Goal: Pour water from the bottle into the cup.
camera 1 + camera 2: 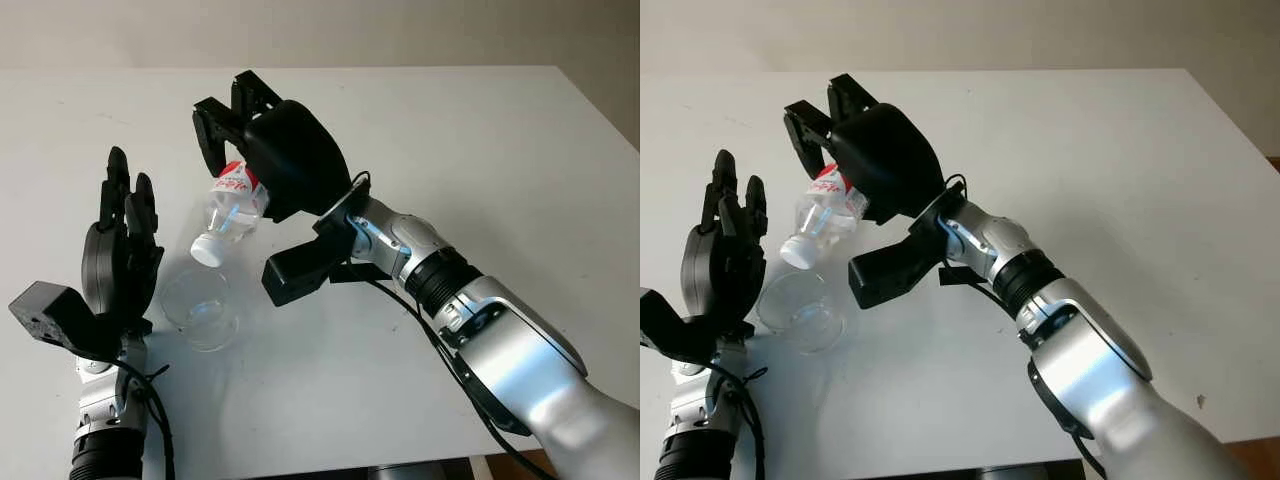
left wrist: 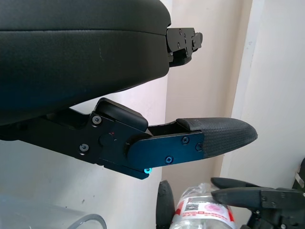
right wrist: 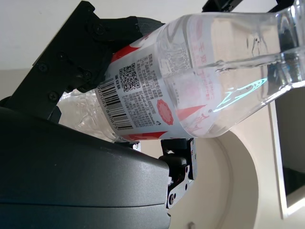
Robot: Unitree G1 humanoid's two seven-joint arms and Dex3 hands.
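Note:
My right hand is shut on a clear plastic bottle with a red and white label and a white cap. It holds the bottle tilted, cap end down and to the left, above the table. The cap hangs just above the far rim of a clear cup standing on the white table. In the right wrist view the bottle lies across the palm with water inside. My left hand is open, upright, just left of the cup.
The white table stretches wide to the right and back, its front edge near the bottom of the view. A beige wall runs behind it. My right forearm crosses the table's right front part.

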